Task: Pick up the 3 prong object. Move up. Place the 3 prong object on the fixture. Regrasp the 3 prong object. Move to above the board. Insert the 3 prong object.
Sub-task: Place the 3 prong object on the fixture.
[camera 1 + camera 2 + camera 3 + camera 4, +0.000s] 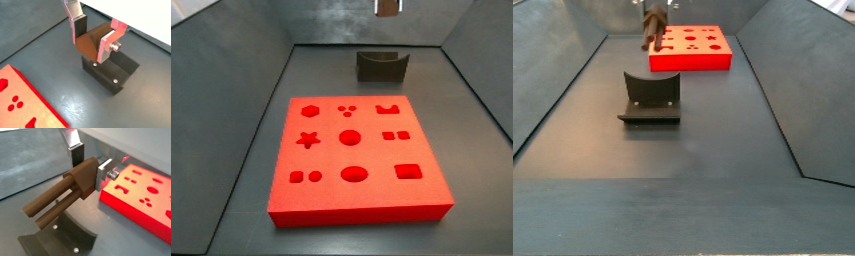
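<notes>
Small brown wooden 3 prong object [67, 190]: clamped in hand [90, 170], raised above dark notched fixture [107, 70]. Pickup done; placement, regrasp, red board [356, 155] insertion outstanding.

Even overhead light, moderately bright. Soft glare patches on the grey floor [73, 102] in a wrist view. The board [358, 150] looks oversaturated red. The gripper [90, 163] above the fixture [651, 97] is slightly soft close up; side views low-res.
</notes>
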